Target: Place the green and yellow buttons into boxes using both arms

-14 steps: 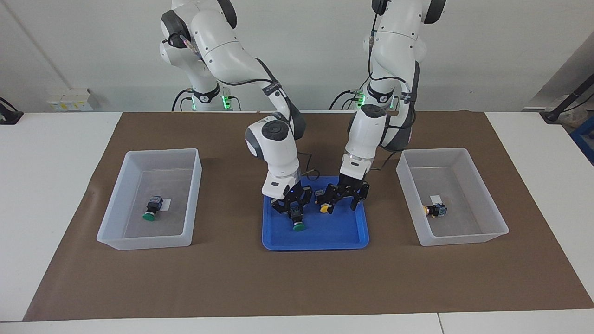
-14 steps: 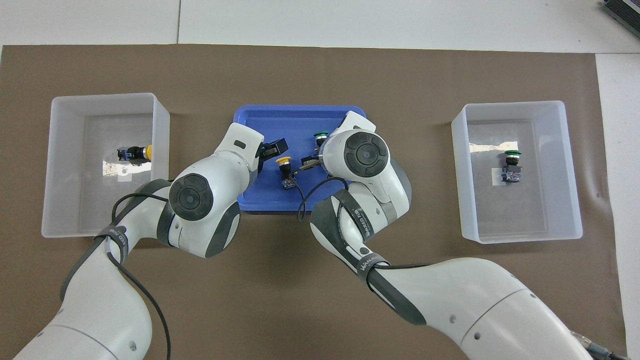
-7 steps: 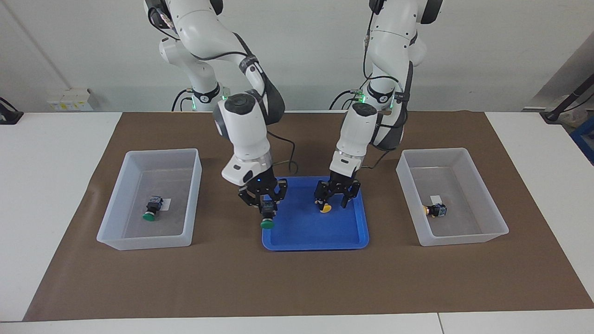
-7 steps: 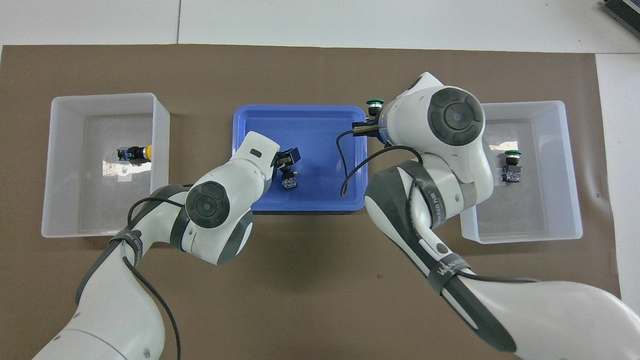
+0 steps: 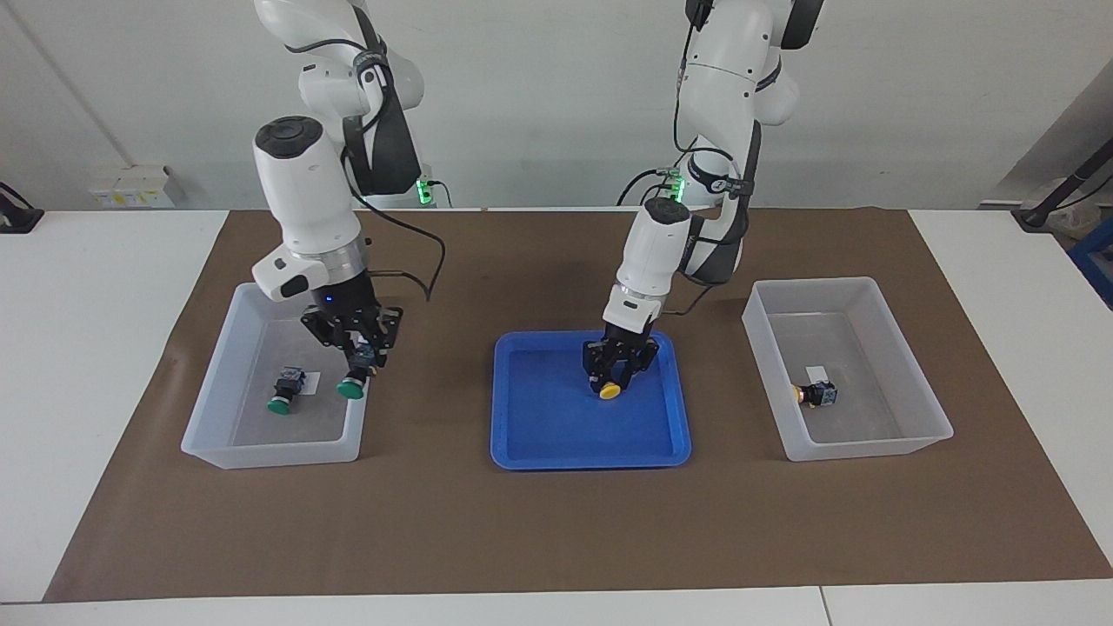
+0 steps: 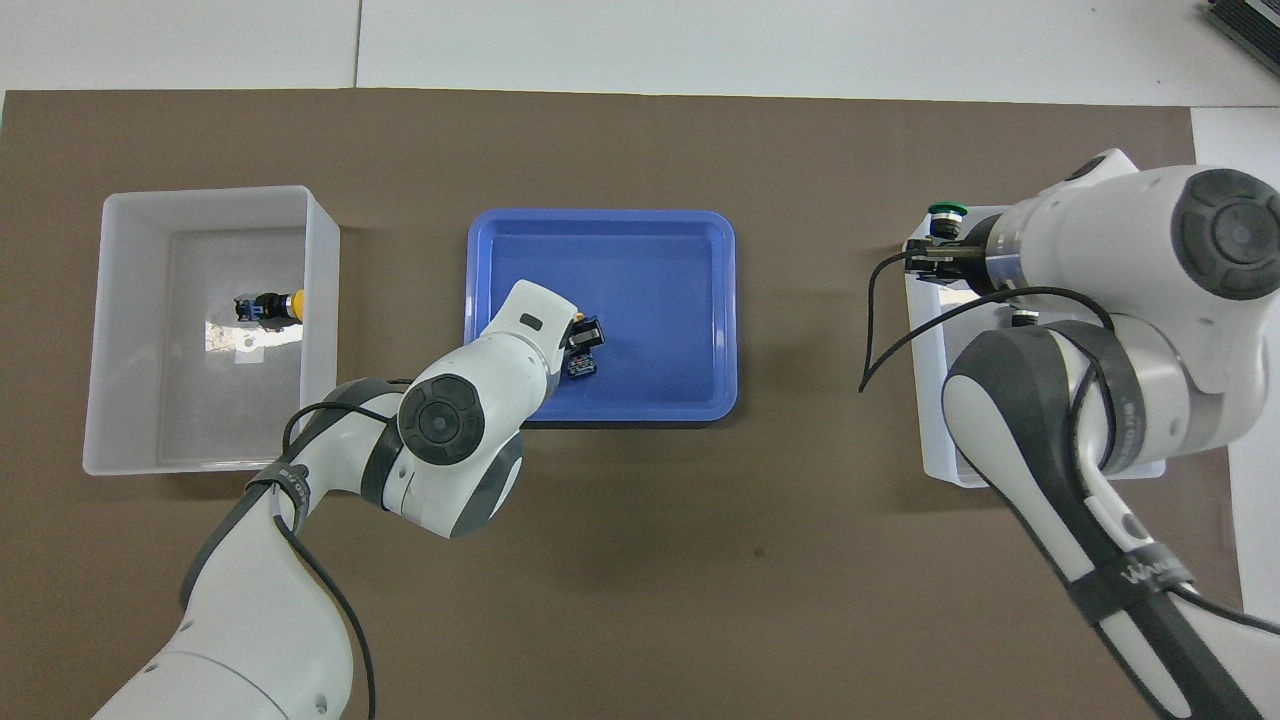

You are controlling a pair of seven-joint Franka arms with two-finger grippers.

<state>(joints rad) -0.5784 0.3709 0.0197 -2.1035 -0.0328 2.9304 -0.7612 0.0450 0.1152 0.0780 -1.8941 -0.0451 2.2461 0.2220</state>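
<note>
Last step in hand: right gripper point(image 5: 356, 365), jaws clamped on a green button point(image 5: 351, 388), hangs over its box point(image 5: 209, 417) for release, while left gripper point(image 5: 619, 372) closes on the yellow button point(image 5: 610, 390) in the blue tray point(image 5: 539, 435) and must lift.

One camera faces the robots from high across the desk point(image 5: 130, 261); another looks steeply down from above them. Both share the blue tray point(image 5: 591, 448) and bins.
</note>
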